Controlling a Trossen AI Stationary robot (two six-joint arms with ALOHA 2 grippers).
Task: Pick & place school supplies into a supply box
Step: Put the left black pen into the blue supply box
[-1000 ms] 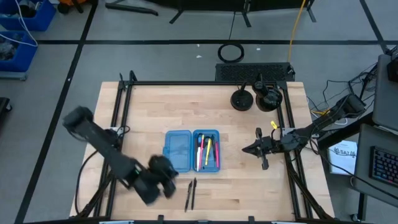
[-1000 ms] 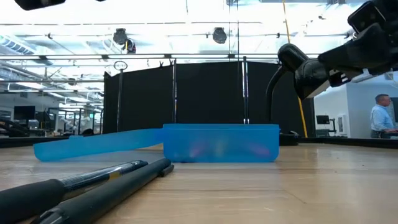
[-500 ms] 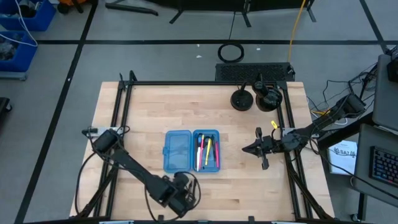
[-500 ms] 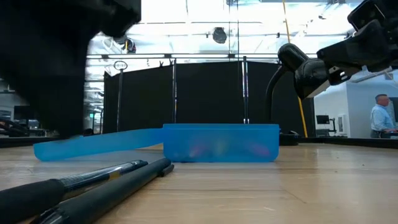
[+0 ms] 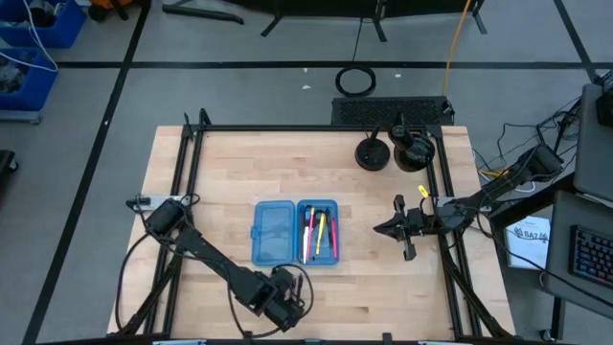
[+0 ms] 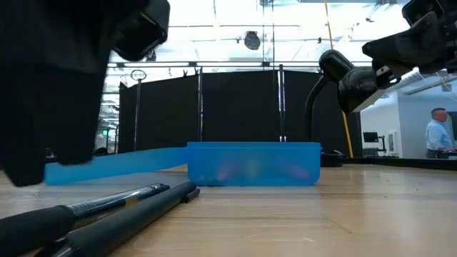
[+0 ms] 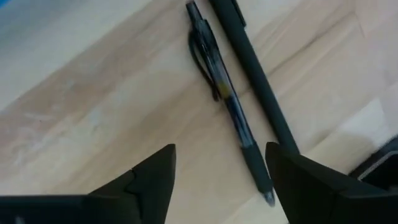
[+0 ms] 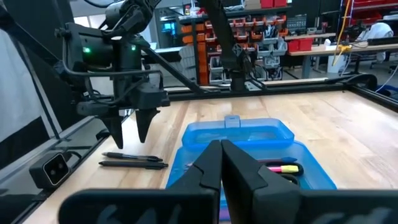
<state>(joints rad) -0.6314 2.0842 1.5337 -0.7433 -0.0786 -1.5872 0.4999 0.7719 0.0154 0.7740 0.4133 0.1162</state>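
Note:
Two black pens (image 7: 233, 106) lie side by side on the wood near the table's front edge, and also show in the low view's foreground (image 6: 107, 210). My left gripper (image 7: 221, 186) hangs open just above them, fingers pointing down (image 8: 127, 134), touching nothing. The supply box (image 5: 295, 232) lies open at mid-table, its lid (image 5: 273, 232) flat on the left. Its tray (image 5: 319, 232) holds pink, yellow and dark pens. My right gripper (image 5: 383, 230) hovers shut to the right of the box, holding nothing.
Two black round objects (image 5: 372, 153) (image 5: 412, 151) stand at the far right of the table. Black frame rails (image 5: 182, 192) run along both side edges. A person (image 6: 435, 135) stands in the room beyond the table. Bare wood lies between the box and the pens.
My left gripper has swung from the near left of the table toward the right and the front edge, and now hangs over the two black pens. The pens and the box have not moved.

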